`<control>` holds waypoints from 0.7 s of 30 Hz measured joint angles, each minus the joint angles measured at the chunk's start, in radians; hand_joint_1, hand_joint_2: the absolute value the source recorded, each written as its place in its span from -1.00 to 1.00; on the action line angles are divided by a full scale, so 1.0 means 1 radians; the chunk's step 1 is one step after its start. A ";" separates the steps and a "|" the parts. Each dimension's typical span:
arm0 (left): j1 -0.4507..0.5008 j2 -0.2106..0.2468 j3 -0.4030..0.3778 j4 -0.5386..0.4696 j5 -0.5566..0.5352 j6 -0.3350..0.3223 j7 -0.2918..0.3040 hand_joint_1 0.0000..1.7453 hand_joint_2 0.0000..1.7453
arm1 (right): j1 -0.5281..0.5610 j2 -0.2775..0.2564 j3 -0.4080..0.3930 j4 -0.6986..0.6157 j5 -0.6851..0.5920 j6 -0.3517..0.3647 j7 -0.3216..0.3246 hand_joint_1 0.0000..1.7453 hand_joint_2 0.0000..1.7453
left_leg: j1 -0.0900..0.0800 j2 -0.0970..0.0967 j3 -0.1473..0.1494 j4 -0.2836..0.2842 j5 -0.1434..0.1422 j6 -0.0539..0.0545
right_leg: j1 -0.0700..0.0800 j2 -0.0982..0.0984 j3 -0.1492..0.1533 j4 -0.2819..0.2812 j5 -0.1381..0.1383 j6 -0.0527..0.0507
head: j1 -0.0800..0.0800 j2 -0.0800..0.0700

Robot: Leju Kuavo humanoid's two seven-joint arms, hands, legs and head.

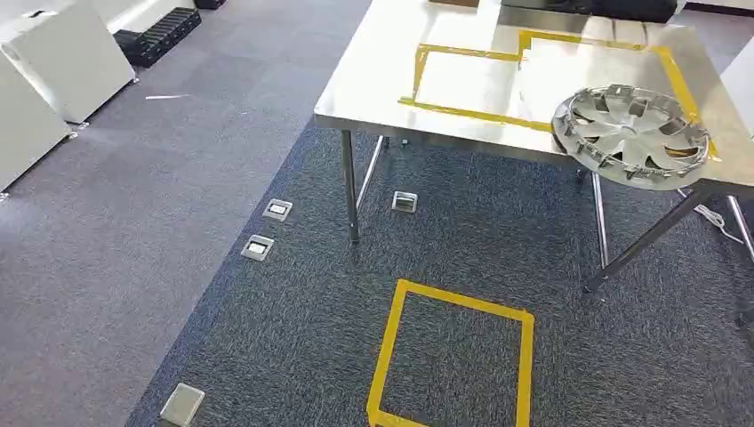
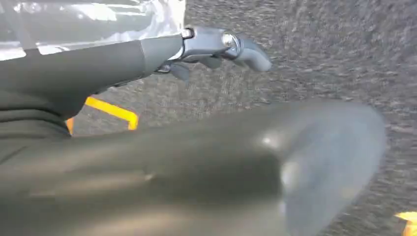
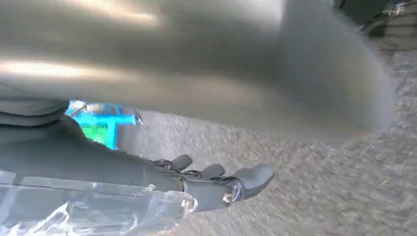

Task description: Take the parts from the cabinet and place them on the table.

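Wheel cover (image 1: 633,133) lies flat on worktop (image 1: 373,84), near right edge, partly over yellow tape outline (image 1: 462,108). Left robot hand (image 2: 216,49) & right robot hand (image 3: 216,184): released, fingers apart, nothing held, above carpet.

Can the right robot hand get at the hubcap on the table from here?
Probably not yet. The hubcap sits at the near right edge of the steel table, with nothing over it, but the right robot hand hangs low over the carpet, holding nothing. The arm would have to lift first.
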 joint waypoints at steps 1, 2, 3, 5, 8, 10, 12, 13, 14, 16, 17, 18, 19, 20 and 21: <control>0.004 0.000 0.000 0.000 0.000 0.000 0.000 -1.00 -1.00 | -0.002 0.000 0.002 0.000 0.000 0.000 0.000 -1.00 -1.00 | -0.001 -0.013 -0.003 0.000 -0.001 0.003 | 0.000 -0.010 0.002 -0.002 -0.002 0.004 | 0.004 0.000; 0.009 0.000 0.000 0.000 0.001 0.000 0.000 -1.00 -1.00 | -0.004 0.000 0.004 0.000 0.000 0.000 0.000 -1.00 -1.00 | -0.002 -0.025 -0.004 -0.001 -0.001 0.007 | -0.001 -0.023 0.007 -0.004 -0.003 0.008 | 0.002 0.000; 0.011 0.000 0.000 0.000 0.000 -0.004 0.001 -1.00 -1.00 | -0.006 0.000 0.005 0.000 0.000 0.001 0.000 -1.00 -1.00 | 0.008 -0.036 0.003 -0.012 0.004 0.014 | -0.003 -0.020 0.010 -0.004 -0.011 0.017 | 0.002 0.000; 0.007 0.003 0.000 0.000 -0.008 -0.027 0.005 -1.00 -1.00 | -0.007 -0.001 0.008 -0.001 0.000 0.005 0.000 -1.00 -1.00 | 0.014 -0.052 0.003 -0.015 0.007 0.021 | -0.008 0.076 -0.021 0.069 -0.063 0.024 | 0.006 0.000; 0.002 0.008 0.000 0.000 -0.010 -0.050 0.006 -1.00 -1.00 | 0.000 -0.002 0.013 -0.001 0.000 0.008 0.000 -1.00 -1.00 | 0.015 -0.092 0.003 -0.015 0.006 0.023 | -0.013 0.112 -0.136 0.291 -0.143 0.029 | 0.014 0.000; 0.004 0.013 0.000 0.000 -0.008 -0.054 0.006 -1.00 -1.00 | 0.003 -0.003 0.016 -0.001 0.000 0.008 0.000 -1.00 -1.00 | 0.016 -0.120 0.005 -0.013 0.004 0.020 | -0.014 0.112 -0.139 0.265 -0.089 0.031 | 0.016 0.000; 0.003 0.016 0.000 0.000 -0.008 -0.056 0.006 -1.00 -1.00 | 0.000 -0.003 0.017 -0.001 0.000 0.008 0.000 -1.00 -1.00 | 0.020 -0.149 0.006 -0.005 -0.001 0.012 | -0.019 0.136 -0.085 0.115 0.015 0.033 | 0.016 0.000; 0.003 0.017 0.000 0.000 -0.008 -0.056 0.006 -1.00 -1.00 | 0.001 -0.003 0.018 -0.001 0.000 0.008 0.000 -1.00 -1.00 | 0.022 -0.162 0.005 0.001 -0.005 0.005 | -0.025 0.177 -0.058 0.047 0.038 0.033 | 0.018 0.000; 0.001 0.018 0.000 0.000 -0.008 -0.056 0.006 -1.00 -1.00 | 0.002 -0.003 0.019 -0.001 0.000 0.009 0.000 -1.00 -1.00 | 0.019 -0.175 -0.002 0.007 -0.007 -0.002 | -0.028 0.222 -0.055 0.036 0.028 0.033 | 0.018 0.000; 0.002 0.019 0.000 -0.001 -0.007 -0.057 0.007 -1.00 -1.00 | 0.001 -0.003 0.024 -0.001 0.000 0.010 0.000 -1.00 -1.00 | 0.026 -0.197 -0.015 0.007 0.000 -0.016 | -0.024 0.204 -0.050 0.026 0.018 0.020 | 0.016 0.000; 0.005 0.019 0.000 0.000 -0.007 -0.057 0.010 -1.00 -1.00 | 0.001 -0.003 0.025 -0.001 0.000 0.011 0.003 -1.00 -1.00 | 0.029 -0.208 -0.016 0.004 0.003 -0.023 | -0.021 0.194 -0.050 0.026 0.018 0.012 | 0.018 0.000; 0.007 0.021 0.000 0.000 -0.007 -0.057 0.011 -1.00 -1.00 | 0.000 -0.003 0.026 -0.002 0.000 0.011 0.003 -1.00 -1.00 | 0.028 -0.221 -0.018 0.004 0.003 -0.029 | -0.027 0.179 -0.047 0.019 0.021 0.002 | 0.016 0.000; 0.008 0.023 0.000 -0.001 -0.006 -0.057 0.013 -1.00 -1.00 | -0.002 -0.005 0.027 -0.002 0.000 0.011 0.003 -1.00 -1.00 | 0.024 -0.167 -0.020 0.017 -0.010 -0.033 | -0.028 0.164 -0.041 0.013 0.023 -0.006 | 0.016 0.000; 0.005 0.023 0.000 -0.001 -0.006 -0.057 0.013 -1.00 -1.00 | -0.001 -0.005 0.029 -0.003 0.000 0.011 0.003 -1.00 -1.00 | 0.023 -0.115 -0.039 0.058 -0.037 -0.038 | -0.026 0.150 -0.036 0.010 0.022 -0.013 | 0.005 0.000; 0.001 0.023 0.000 -0.001 -0.007 -0.057 0.013 -1.00 -1.00 | 0.001 -0.005 0.031 -0.003 0.000 0.011 0.003 -1.00 -1.00 | 0.023 -0.094 -0.073 0.132 -0.075 -0.043 | -0.023 0.131 -0.033 0.010 0.019 -0.016 | 0.001 0.000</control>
